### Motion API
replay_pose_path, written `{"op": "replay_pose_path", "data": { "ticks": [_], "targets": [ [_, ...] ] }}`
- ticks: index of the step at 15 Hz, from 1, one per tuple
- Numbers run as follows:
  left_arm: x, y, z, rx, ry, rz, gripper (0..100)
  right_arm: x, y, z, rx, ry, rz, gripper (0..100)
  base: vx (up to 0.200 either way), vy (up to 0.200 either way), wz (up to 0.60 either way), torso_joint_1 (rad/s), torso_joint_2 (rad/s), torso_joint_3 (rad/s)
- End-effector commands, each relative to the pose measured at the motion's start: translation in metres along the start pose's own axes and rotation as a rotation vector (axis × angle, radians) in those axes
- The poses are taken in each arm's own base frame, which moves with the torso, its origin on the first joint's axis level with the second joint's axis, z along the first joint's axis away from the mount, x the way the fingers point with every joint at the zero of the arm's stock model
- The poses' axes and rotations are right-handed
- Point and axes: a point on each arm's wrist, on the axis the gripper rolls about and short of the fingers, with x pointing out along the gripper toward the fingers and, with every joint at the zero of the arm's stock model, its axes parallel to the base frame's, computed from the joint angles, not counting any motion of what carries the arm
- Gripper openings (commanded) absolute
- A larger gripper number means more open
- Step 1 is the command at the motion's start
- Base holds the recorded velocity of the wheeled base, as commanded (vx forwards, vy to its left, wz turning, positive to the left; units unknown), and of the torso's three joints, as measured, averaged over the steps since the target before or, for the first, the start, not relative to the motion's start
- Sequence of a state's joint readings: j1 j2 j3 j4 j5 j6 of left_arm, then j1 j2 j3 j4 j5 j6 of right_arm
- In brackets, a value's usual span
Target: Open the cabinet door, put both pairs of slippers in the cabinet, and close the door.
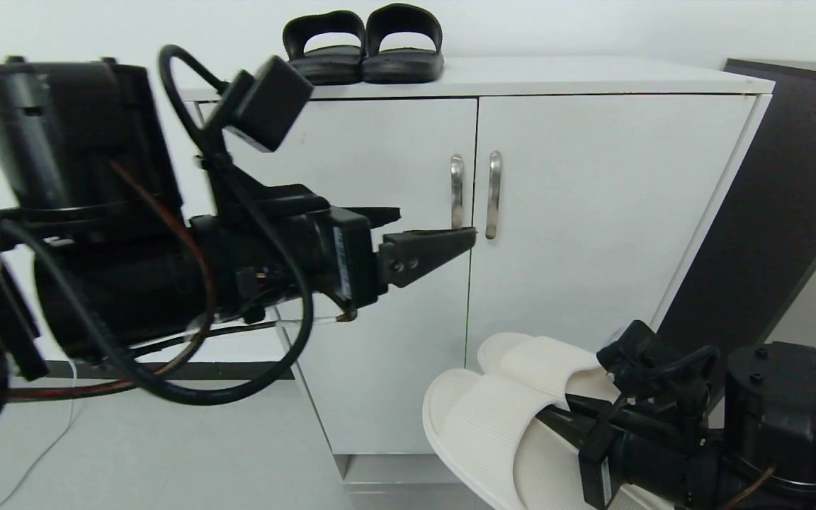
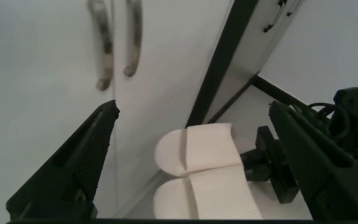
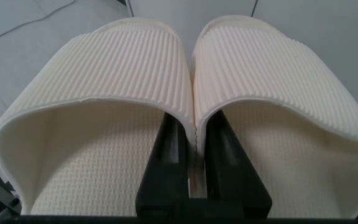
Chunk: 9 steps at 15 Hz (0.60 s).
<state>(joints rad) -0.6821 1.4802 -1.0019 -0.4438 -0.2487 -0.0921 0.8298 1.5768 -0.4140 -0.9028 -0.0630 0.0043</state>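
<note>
Black slippers [image 1: 363,49] atop shut cabinet [image 1: 592,212]

Head view faces the cabinet [image 1: 592,212] from near, angled down. Left wrist view looks beyond the left tool [image 2: 192,107], right wrist view close past the right tool [image 3: 194,124]. All share the white slippers [image 1: 493,425].

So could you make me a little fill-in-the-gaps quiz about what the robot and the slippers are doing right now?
1. The black slippers rest on ___ of the cabinet.
2. Both of its doors are ___.
3. The number of white slippers pinched in the right end effector is ___.
4. The left end effector, near the door handles, is ___.

Missing words: top; shut; two; open.
</note>
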Motion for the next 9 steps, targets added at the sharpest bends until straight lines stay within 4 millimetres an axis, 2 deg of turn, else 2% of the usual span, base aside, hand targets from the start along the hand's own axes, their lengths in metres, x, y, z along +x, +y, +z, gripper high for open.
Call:
{"op": "replay_pose_path", "data": {
  "ticks": [1, 5, 9],
  "targets": [
    [0.038, 0.003, -0.013, -0.028, 0.053, -0.040, 100, 0.000, 0.000, 0.000, 0.000, 0.001, 0.000, 0, 0.000, 0.000, 0.00, 0.000, 0.00, 0.000],
    [0.068, 0.007, -0.007, -0.024, 0.039, -0.115, 100, 0.002, 0.000, -0.003, -0.001, 0.016, 0.002, 0, 0.000, 0.000, 0.00, 0.000, 0.00, 0.000],
    [0.085, 0.009, -0.001, -0.068, 0.023, -0.188, 100, 0.001, 0.000, -0.003, 0.000, 0.015, -0.003, 0, 0.000, 0.000, 0.00, 0.000, 0.00, 0.000]
  ]
}}
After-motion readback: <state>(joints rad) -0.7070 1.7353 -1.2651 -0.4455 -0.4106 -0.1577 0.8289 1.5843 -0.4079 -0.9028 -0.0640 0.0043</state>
